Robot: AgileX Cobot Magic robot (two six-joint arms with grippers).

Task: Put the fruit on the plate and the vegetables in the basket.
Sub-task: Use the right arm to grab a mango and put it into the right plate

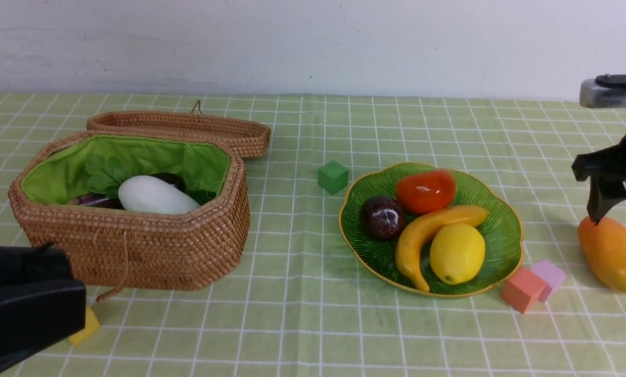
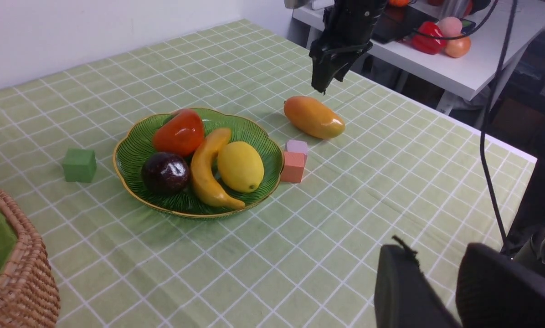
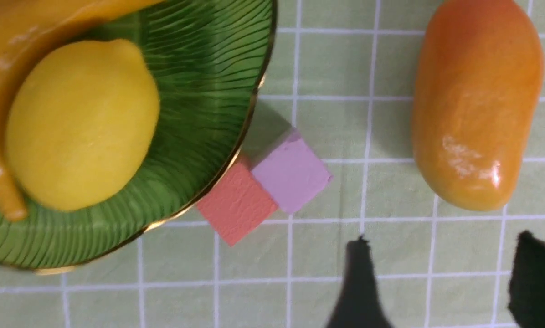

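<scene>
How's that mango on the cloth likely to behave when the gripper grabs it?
The mango has a glossy, highlighted skin, so it may slip between the fingers. Its rounded, elongated body lies on its side, so a nudge would probably roll it. It looks rigid, likely a hollow toy, hence fairly light.

Both arms matte black plastic – right claw (image 1: 619, 212) has tapered black fingers (image 3: 359, 291), grey block at the wrist, black cable trailing behind; left claw (image 2: 436, 291) blunt, rounded.

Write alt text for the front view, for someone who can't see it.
An orange-yellow mango lies on the green checked tablecloth under the open right gripper, outside the green leaf-shaped plate holding four fruits. A woven wicker basket sits left.
</scene>
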